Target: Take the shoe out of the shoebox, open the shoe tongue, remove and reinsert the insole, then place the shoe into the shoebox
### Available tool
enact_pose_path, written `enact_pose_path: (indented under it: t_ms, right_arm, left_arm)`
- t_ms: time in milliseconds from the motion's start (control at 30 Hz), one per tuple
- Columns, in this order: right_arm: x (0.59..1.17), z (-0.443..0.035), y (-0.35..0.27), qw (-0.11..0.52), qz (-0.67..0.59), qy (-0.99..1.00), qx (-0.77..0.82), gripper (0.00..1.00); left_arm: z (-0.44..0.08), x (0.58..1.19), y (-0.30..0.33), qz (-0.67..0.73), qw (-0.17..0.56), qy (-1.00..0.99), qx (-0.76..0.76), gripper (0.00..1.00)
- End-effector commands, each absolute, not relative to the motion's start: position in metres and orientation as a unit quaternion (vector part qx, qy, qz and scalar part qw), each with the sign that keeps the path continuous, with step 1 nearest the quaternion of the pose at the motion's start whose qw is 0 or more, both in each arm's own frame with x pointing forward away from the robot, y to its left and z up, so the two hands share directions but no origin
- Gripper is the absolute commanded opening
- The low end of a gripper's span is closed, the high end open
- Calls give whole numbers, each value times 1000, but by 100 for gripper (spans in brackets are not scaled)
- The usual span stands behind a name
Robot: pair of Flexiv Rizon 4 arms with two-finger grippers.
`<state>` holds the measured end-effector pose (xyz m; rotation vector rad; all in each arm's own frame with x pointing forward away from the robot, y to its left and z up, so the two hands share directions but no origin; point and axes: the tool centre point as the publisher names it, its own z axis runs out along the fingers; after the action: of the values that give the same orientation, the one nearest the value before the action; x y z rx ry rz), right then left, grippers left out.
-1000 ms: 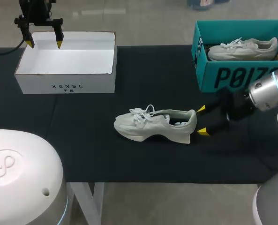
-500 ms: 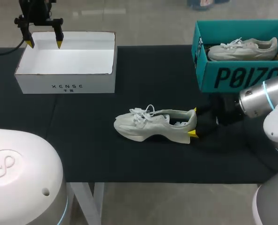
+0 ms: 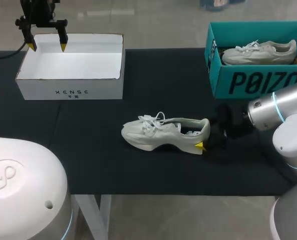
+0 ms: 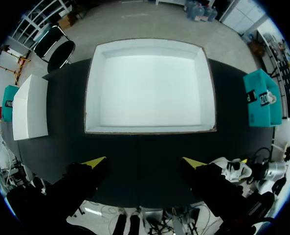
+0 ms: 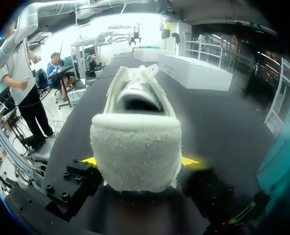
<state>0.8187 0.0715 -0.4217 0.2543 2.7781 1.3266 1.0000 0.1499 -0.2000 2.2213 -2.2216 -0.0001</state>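
Once apart, right claw (image 3: pixel 203 134) astride shoe (image 3: pixel 158 134)

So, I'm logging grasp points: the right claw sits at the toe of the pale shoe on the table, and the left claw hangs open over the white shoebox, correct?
Not the toe. The right claw sits at the heel of the shoe, as the right wrist view shows. The left claw does hang open over the white shoebox.
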Motion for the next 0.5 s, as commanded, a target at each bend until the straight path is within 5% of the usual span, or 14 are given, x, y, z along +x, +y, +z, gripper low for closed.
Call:
enact_pose_path:
  t_ms: [33,500]
  right_arm:
    - [825,-423,77,21,414,907,75,0]
    - [845,-416,81,8,382,924,9,0]
  left_arm:
    - [-200,1000,150,0,0,-707,707,100]
    - [-200,1000,150,0,0,-707,707,100]
